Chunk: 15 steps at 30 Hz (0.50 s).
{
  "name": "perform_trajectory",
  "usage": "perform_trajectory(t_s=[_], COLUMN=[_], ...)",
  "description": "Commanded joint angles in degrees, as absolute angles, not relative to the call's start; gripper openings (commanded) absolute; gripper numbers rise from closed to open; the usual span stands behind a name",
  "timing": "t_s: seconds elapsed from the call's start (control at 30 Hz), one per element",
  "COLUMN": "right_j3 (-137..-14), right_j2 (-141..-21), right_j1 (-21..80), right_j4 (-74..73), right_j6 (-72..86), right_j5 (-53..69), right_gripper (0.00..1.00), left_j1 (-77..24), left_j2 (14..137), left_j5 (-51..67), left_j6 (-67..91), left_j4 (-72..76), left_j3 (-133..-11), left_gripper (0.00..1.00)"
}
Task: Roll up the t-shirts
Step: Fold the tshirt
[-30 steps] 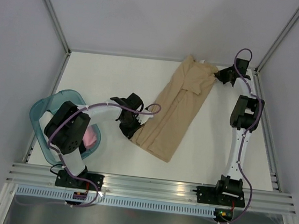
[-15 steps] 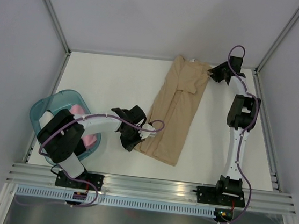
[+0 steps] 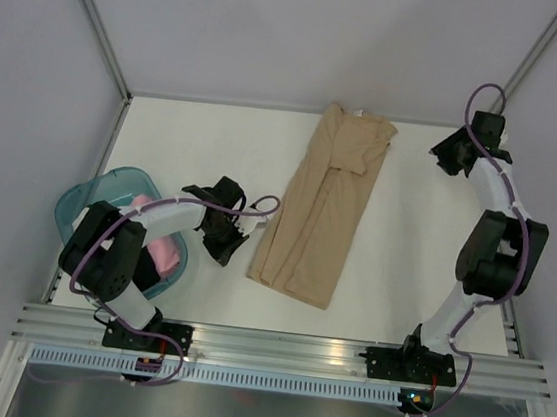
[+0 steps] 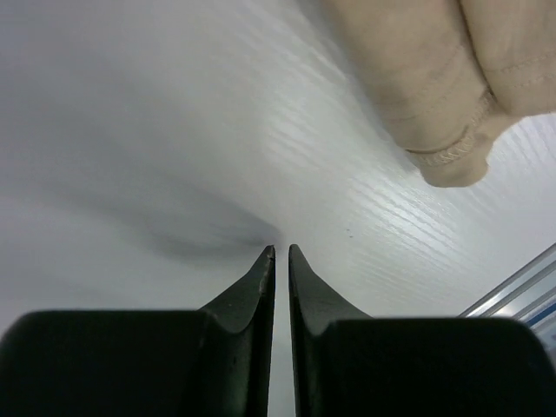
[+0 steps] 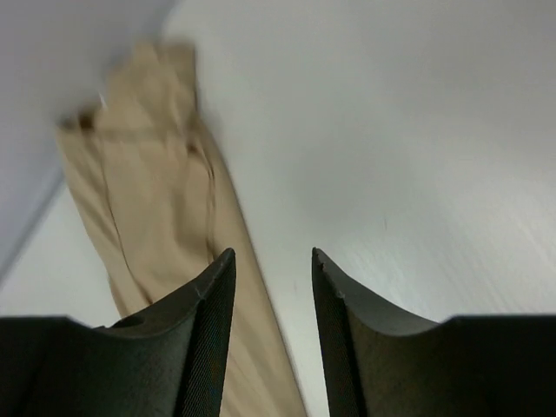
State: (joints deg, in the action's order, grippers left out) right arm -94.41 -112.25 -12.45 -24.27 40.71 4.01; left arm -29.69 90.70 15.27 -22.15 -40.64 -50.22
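A tan t-shirt point(image 3: 323, 207) lies folded into a long narrow strip across the middle of the table, collar end at the back. Its near corner shows in the left wrist view point(image 4: 452, 69) and its length in the right wrist view point(image 5: 156, 174). My left gripper point(image 3: 239, 232) is shut and empty, just left of the strip's near end, with bare table under its tips point(image 4: 280, 249). My right gripper point(image 3: 448, 153) is open and empty, lifted to the right of the collar end, apart from the shirt point(image 5: 271, 254). A pink rolled shirt point(image 3: 161, 252) lies in the basket.
A translucent teal plastic basket point(image 3: 83, 203) stands at the table's left edge under the left arm. Grey walls with metal posts enclose the back and sides. An aluminium rail point(image 3: 283, 348) runs along the near edge.
Both grippers have let go of the tan shirt. The left one drew back to the left of the near end. The right one swung right, away from the collar end. The shirt now lies straighter.
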Motion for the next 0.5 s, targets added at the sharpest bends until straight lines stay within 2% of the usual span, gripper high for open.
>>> perform_trajectory(t_s=[0.0, 0.13, 0.23, 0.3, 0.47], right_j3=[-76.2, -54.5, -42.8, -38.4, -30.6], right_j2=[-101.7, -87.6, -77.1, -71.0, -66.1], right_j1=[-2.9, 7.3, 14.4, 20.5, 33.5], right_j4=[-28.9, -30.1, -29.3, -28.5, -25.0], right_j6=[34.4, 37.6, 43.4, 46.7, 53.1], right_j5=[1.9, 1.6, 0.4, -1.0, -0.2], right_gripper=[0.47, 0.47, 0.48, 0.48, 0.48], left_j1=[-26.3, -25.8, -25.5, -25.1, -24.9], left_j2=[89.3, 91.3, 92.4, 93.3, 94.8], left_j5=[16.4, 15.2, 15.4, 16.1, 17.1], left_j6=[-19.4, -17.8, -16.7, -16.2, -14.0], left_j4=[-39.8, -37.6, -36.7, -36.4, -36.3], left_j3=[-54.1, -57.5, -58.5, -59.2, -61.2], left_gripper=[0.15, 0.16, 0.16, 0.16, 0.16])
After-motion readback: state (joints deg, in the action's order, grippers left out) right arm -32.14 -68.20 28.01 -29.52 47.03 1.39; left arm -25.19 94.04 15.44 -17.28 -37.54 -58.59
